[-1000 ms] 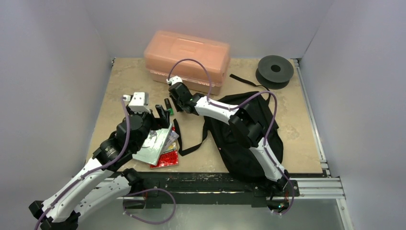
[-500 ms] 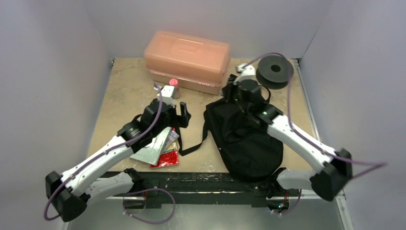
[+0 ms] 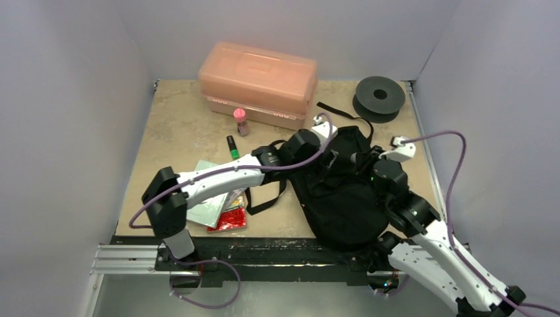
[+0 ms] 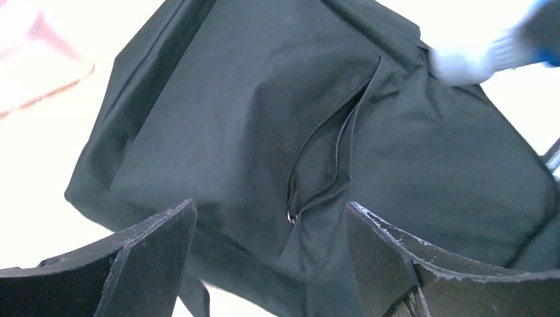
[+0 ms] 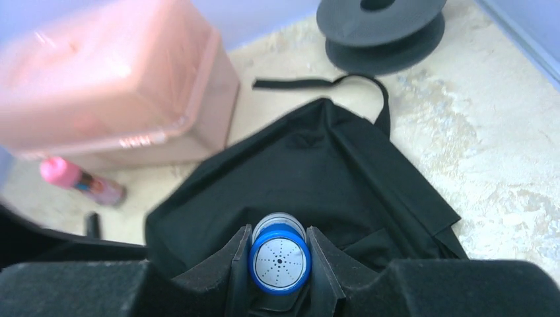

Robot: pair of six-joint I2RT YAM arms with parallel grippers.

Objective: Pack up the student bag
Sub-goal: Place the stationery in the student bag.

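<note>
The student bag (image 3: 343, 198) lies black and slumped at mid-right of the table, its straps trailing left. My left gripper (image 3: 330, 155) reaches across from the left and hovers over the bag's upper part. In the left wrist view this gripper (image 4: 269, 208) stands open just above the fabric, astride a partly open zip (image 4: 323, 165), with nothing between the fingers. My right gripper (image 3: 362, 160) hangs over the bag's right side. The right wrist view shows this gripper (image 5: 279, 244) shut on a small blue-capped tube (image 5: 279, 261) above the bag (image 5: 310, 165).
An orange-pink plastic box (image 3: 257, 82) stands at the back, a black spool (image 3: 379, 97) at the back right. A pink-capped bottle (image 3: 240, 121) and a green-tipped marker (image 3: 232, 146) lie left of the bag. Flat books and a red packet (image 3: 228, 220) sit at the front left.
The left arm has swung from the books at the left across to the bag. The right arm has come round from the bag's far end to its right side.
</note>
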